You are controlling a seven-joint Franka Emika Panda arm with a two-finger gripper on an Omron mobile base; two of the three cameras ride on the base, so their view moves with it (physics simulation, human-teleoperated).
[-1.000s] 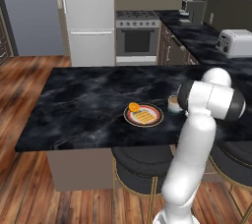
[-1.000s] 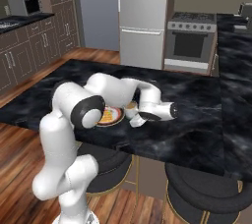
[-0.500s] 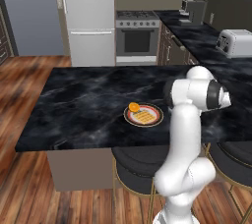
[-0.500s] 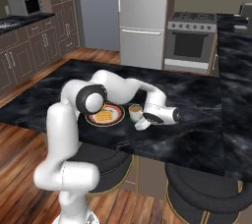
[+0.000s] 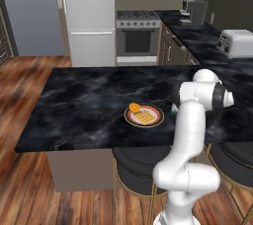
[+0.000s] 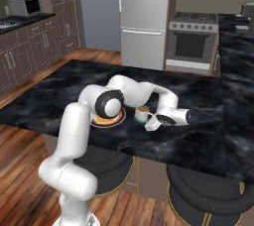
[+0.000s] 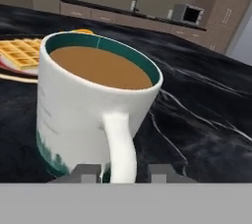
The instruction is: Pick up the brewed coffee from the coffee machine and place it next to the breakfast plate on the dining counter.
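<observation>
Gripper fingers are standing slightly parted around the mug handle, gripping nothing; the robot should be backing straight away, avoiding tipping coffee beside the breakfast plate.

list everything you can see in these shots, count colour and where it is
mug of coffee: 1, white with a teal band at the base, light brown coffee inside, standing on the dining counter beside the plate
breakfast plate: 1, reddish-brown rim, with a yellow waffle and an orange slice, on the dining counter
dining counter: 1, black with white veins, in the foreground
stools: 2 seen, dark seats, tucked under the counter edge
fridge: 1, white, against the back wall
oven: 1, silver, right of the fridge
toaster: 1, silver, on the far right counter
coffee machine: 1, dark grey, back right counter
microwaves: 2, one silver, on the left side counter, one built in above the oven
gripper: 1, dark fingertips either side of the mug handle, jaws slightly apart
</observation>
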